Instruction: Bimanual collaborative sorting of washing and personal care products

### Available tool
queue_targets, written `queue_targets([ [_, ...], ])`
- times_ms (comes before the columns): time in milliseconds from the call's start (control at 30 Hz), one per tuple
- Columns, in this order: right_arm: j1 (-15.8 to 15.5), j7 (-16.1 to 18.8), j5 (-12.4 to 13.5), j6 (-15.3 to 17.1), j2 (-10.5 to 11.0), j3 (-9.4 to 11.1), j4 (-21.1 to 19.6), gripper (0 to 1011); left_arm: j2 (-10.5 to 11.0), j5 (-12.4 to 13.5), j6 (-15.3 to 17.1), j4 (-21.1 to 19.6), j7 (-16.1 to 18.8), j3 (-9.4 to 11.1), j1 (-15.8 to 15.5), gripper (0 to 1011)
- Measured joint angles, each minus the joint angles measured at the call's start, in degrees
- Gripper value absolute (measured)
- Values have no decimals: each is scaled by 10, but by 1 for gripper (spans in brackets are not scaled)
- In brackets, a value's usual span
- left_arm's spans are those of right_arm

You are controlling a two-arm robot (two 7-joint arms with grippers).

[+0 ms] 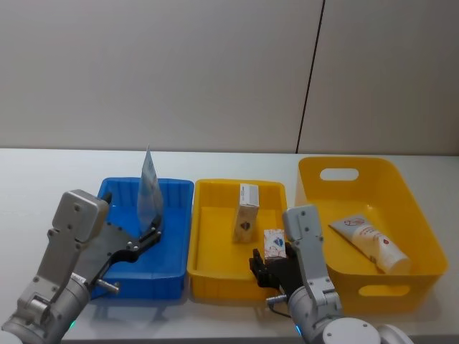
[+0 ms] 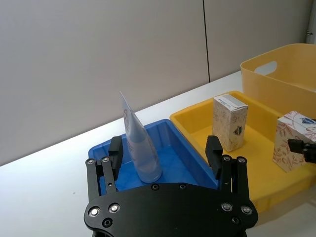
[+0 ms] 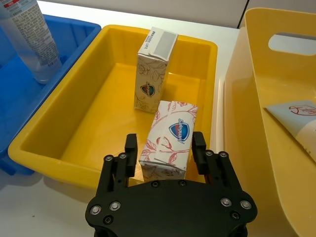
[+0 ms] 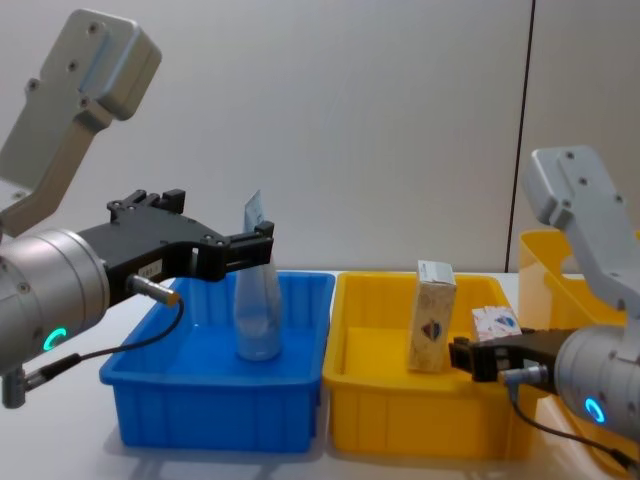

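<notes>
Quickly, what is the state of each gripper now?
Left gripper: open, fingers short of the upright light-blue squeeze tube.
Right gripper: open around the white patterned box.

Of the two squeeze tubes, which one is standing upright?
The tube in the blue bin stands upright on its cap, beyond the left end effector fingers. The other tube lies flat in the large yellow basket.

A robot test lab, by its looks: a bare white worktop (image 1: 43, 172) set against plain grey wall panels (image 1: 158, 72), with plastic sorting bins, one blue (image 1: 172, 269) and two yellow (image 1: 208, 269), lined up.
</notes>
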Motion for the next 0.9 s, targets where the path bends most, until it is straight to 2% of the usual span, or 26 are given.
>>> queue_targets([
  [33,0,0,0,0,0,0,0,644,0,0,0,0,0,0,0,1001],
  [167,1,-2,-2,-1,-1,0,2,552,0,0,0,0,0,0,0,1001],
  [267,1,-3,-2,-1,-2,0,3,427,0,0,0,0,0,0,0,1001],
  [400,2,-4,-3,-2,-2,0,4,352,0,0,0,0,0,0,0,1001],
  [633,2,-3,-4,-5,-3,1,4,336,0,0,0,0,0,0,0,1001],
  [900,1,10,0,-35,-3,5,-3,327,0,0,0,0,0,0,0,1002],
])
